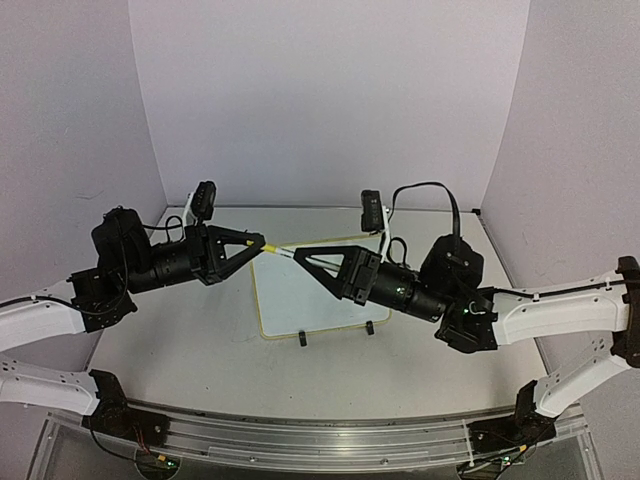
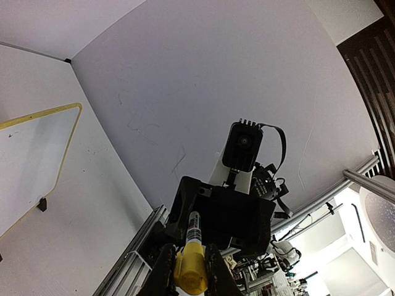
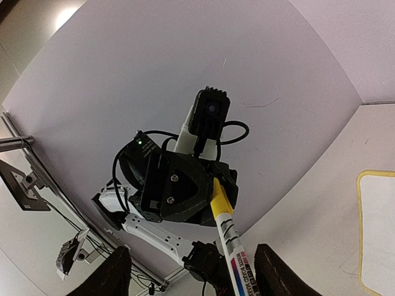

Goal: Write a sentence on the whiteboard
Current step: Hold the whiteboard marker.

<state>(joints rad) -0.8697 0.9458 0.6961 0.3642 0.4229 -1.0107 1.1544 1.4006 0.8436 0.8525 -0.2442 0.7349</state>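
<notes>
The whiteboard (image 1: 290, 305) stands upright mid-table on two black clip feet, with a pale yellow rim; its corner also shows in the wrist views (image 2: 28, 160) (image 3: 379, 228). The sentence is not in view on the parts of the board that show. Above the board's top left corner the two grippers face each other tip to tip. A white marker (image 1: 280, 251) with a yellow cap (image 2: 190, 271) bridges them. My left gripper (image 1: 262, 243) (image 2: 189, 259) is shut on the cap. The barrel (image 3: 233, 243) runs between the spread fingers of my right gripper (image 1: 299, 260) (image 3: 192, 262), touching neither.
Pale walls close the table at the back and both sides. An aluminium rail (image 1: 320, 440) with the arm bases runs along the near edge. Table surface (image 1: 170, 340) surrounds the board on its left, right and front.
</notes>
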